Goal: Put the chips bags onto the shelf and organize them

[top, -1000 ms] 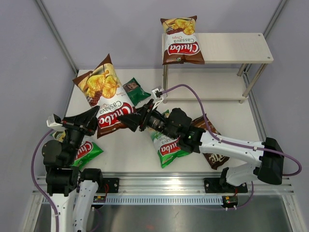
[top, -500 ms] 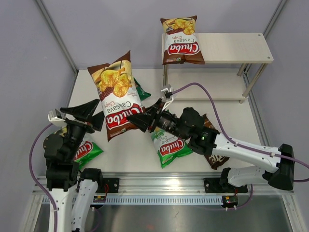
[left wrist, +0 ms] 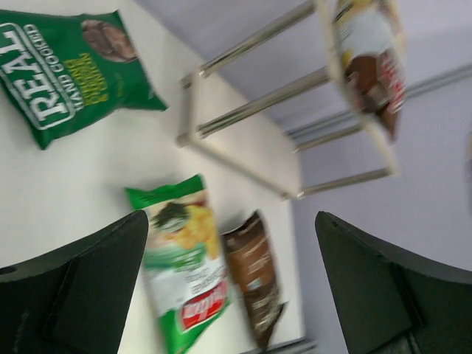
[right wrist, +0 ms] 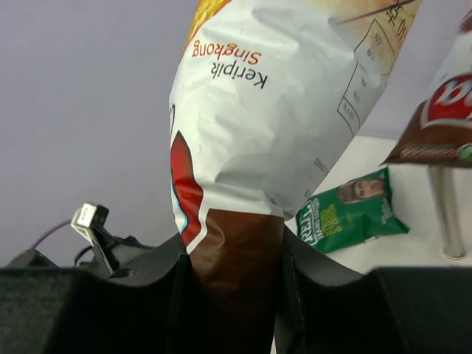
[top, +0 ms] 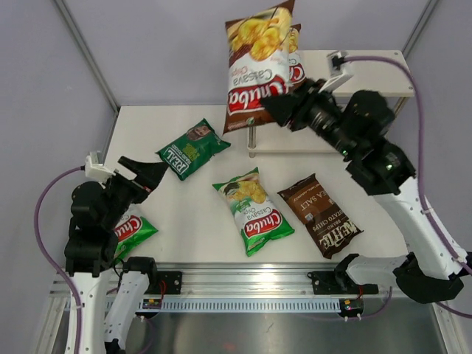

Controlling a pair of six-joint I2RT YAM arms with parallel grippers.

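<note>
My right gripper is shut on the bottom edge of a brown Chuba Cassava chips bag, holding it upright in the air at the left end of the shelf. In the right wrist view the fingers squeeze the bag from both sides. A second brown bag on the shelf's top board is mostly hidden behind it. My left gripper is open and empty at the table's left. On the table lie a dark-green REAL bag, a light-green bag and a dark-brown Kettle bag.
Another light-green bag lies partly under my left arm near the front left corner. The shelf's silver leg stands just below the held bag. Grey walls enclose the table on three sides.
The left gripper opened and let go of the brown bag. The right arm closed on it and swung it up and right to the shelf, uncovering the REAL bag.
</note>
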